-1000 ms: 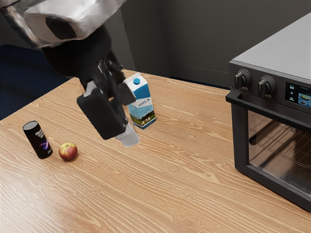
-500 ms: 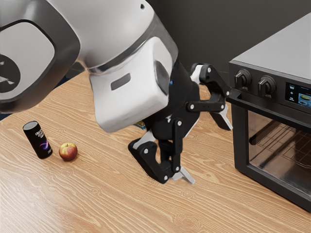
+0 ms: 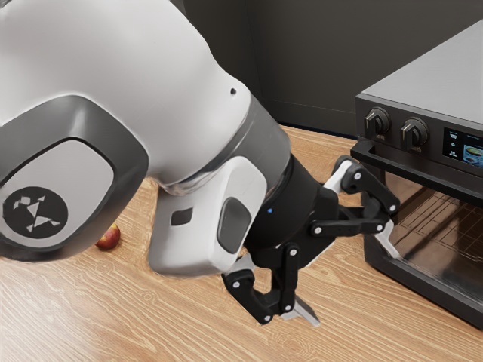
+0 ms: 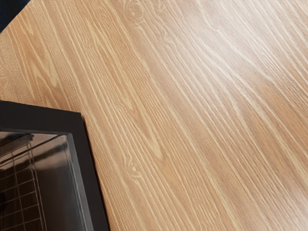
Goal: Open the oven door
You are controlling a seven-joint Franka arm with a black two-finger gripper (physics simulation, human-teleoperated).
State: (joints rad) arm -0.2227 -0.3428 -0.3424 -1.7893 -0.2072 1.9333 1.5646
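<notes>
Wood-grained brown tabletop (image 3: 173,324): set before a dark grey wall (image 3: 317,53); we note a small red-and-yellow apple (image 3: 108,237) near the white-and-grey robot arm (image 3: 143,56) in the exterior view.
Boxy grey-topped black oven (image 3: 434,79): at the exterior view's right.
Black-framed glass oven door (image 3: 445,230): found shut; we also observe its frame corner in the wrist view.
Long black bar handle (image 3: 445,181): runs along the door's top edge, ungripped.
Black two-finger gripper (image 3: 349,278): fingers spread wide, holding nothing; one overlaps the door's side edge in the exterior view, contact unconfirmed.
Step in hand: we judge it an approach to the handle.
Recommended method: we should back off slightly, rise to bar height, set one finger above and one below the bar, then close squarely.
Opening pull: the high handle suggests a bottom hinge, so we should draw outward and down in an arc.
Risk: advancing at this height could press fingertips against frame or glass.
</notes>
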